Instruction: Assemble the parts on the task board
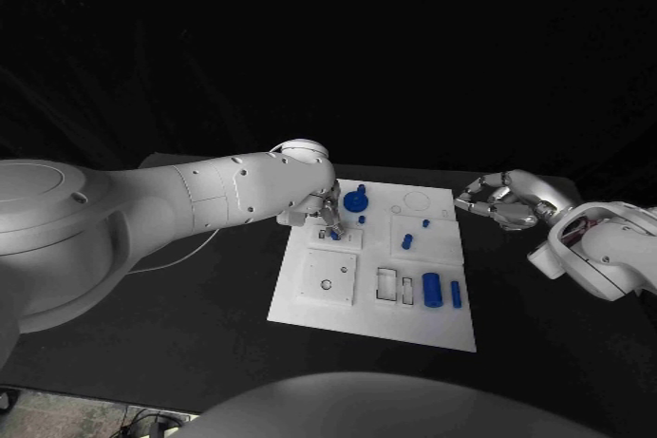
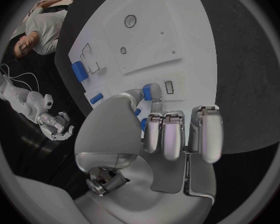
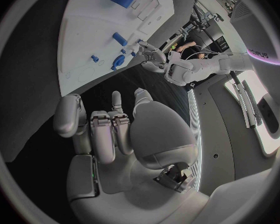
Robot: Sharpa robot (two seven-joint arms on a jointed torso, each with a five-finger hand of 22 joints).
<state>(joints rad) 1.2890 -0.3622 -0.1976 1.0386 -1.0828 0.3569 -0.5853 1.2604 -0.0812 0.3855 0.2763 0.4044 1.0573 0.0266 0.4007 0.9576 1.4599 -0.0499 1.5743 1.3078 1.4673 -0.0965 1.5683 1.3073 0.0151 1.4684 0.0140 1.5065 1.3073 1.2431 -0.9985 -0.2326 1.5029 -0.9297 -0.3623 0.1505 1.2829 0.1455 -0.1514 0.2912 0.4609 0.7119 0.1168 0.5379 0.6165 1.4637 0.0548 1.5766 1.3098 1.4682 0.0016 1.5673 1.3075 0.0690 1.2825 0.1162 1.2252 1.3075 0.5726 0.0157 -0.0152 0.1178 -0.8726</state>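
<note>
The white task board (image 1: 315,300) lies in the middle of the black table. My left hand (image 1: 319,213) is over its far left part and pinches a small blue part (image 2: 152,91) between thumb and finger, just above a slot (image 2: 169,86) in the board. A round blue part (image 1: 356,201) sits right beside that hand. A blue cylinder (image 1: 433,290) and a thin blue bar (image 1: 456,294) lie at the board's right side. My right hand (image 1: 498,199) hovers off the board's far right corner with fingers curled in, holding nothing.
Small blue pegs (image 1: 408,239) stand near the board's middle. A square plate with a hole (image 1: 328,284) and two rectangular recesses (image 1: 386,284) mark the board's near half. Bare black table (image 1: 205,305) lies on the left and also to the right of the board.
</note>
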